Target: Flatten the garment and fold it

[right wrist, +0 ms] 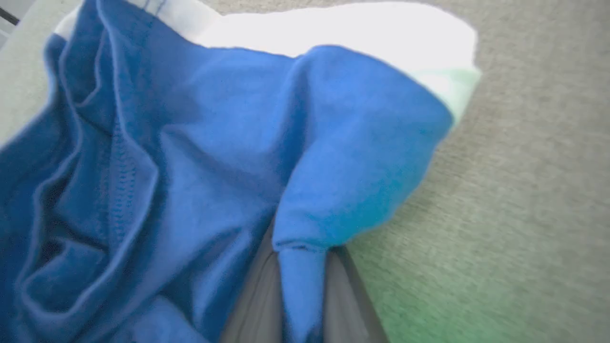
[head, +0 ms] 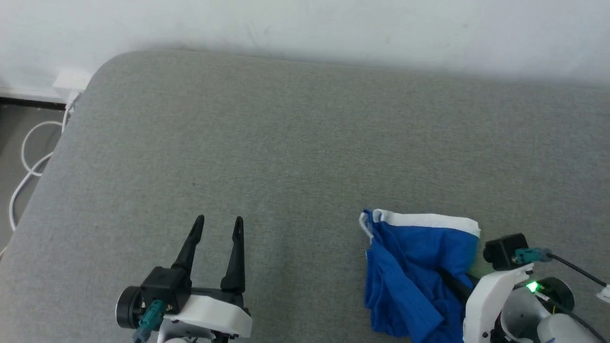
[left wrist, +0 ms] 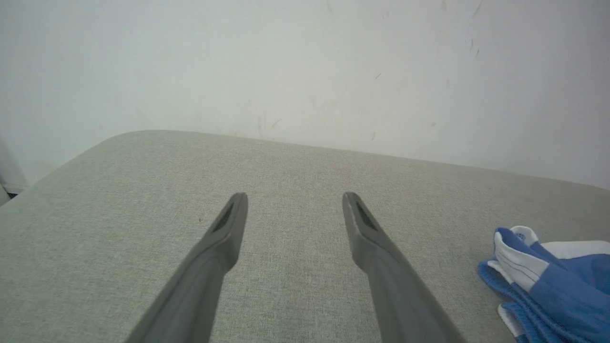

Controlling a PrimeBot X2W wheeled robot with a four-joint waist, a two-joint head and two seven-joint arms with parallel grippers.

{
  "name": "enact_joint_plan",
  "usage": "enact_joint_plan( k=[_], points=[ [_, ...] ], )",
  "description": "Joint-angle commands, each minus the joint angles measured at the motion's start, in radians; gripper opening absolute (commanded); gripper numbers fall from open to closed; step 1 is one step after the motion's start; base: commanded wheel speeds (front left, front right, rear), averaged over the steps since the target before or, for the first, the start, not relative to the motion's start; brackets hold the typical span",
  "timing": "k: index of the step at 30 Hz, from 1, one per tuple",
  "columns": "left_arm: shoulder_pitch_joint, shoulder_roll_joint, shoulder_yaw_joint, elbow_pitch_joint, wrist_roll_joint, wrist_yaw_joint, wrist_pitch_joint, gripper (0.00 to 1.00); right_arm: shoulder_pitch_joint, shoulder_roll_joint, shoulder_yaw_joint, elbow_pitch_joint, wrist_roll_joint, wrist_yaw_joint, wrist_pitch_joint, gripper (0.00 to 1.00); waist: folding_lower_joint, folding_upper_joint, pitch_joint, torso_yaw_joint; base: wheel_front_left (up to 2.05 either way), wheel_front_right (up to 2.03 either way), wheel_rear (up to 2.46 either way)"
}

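Note:
The blue shorts [head: 414, 271] lie bunched at the lower right of the grey cushioned surface [head: 305, 152], a white band along their far edge. My right gripper [head: 452, 281] is buried in the cloth. In the right wrist view its two fingers [right wrist: 343, 295] are shut on a fold of the shorts [right wrist: 190, 157], the blue fabric draping over them. My left gripper [head: 218, 224] stands open at the lower left, well left of the shorts, nothing between its fingers. The left wrist view shows the left gripper [left wrist: 294, 202] above bare surface, with the shorts [left wrist: 548, 286] at the right edge.
A white wall [head: 305, 24] runs behind the surface. Off the rounded left corner, a white cable [head: 28, 162] loops on the floor. The surface's far and middle parts are bare grey fabric.

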Motion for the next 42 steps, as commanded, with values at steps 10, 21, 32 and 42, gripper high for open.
enact_joint_plan(
  k=[10,21,32,42],
  points=[
    [-0.031,-0.002,-0.008,-0.011,0.006,-0.007,-0.005,1.0,-0.191,-0.24,0.189,-0.045,-0.152,-0.003,0.032,0.0,0.0,0.0,0.022,-0.234,0.0,0.0,0.0],
    [-0.146,-0.002,-0.064,-0.018,0.047,-0.027,-0.005,1.0,-0.392,-0.513,0.327,-0.036,-0.107,-0.003,0.035,0.0,0.0,0.0,0.203,-0.437,0.0,0.0,0.0],
    [-0.256,0.01,-0.056,-0.084,0.094,-0.062,-0.005,1.0,-0.491,-0.639,0.274,0.253,-0.171,-0.003,-0.231,0.0,0.0,0.0,0.398,-0.435,0.0,0.0,0.0],
    [-0.295,0.012,-0.054,-0.124,0.114,-0.066,-0.005,1.0,-0.52,-0.631,0.035,0.572,-0.301,-0.003,-0.406,0.0,0.0,0.0,0.503,-0.373,0.0,0.0,0.0]
  ],
)
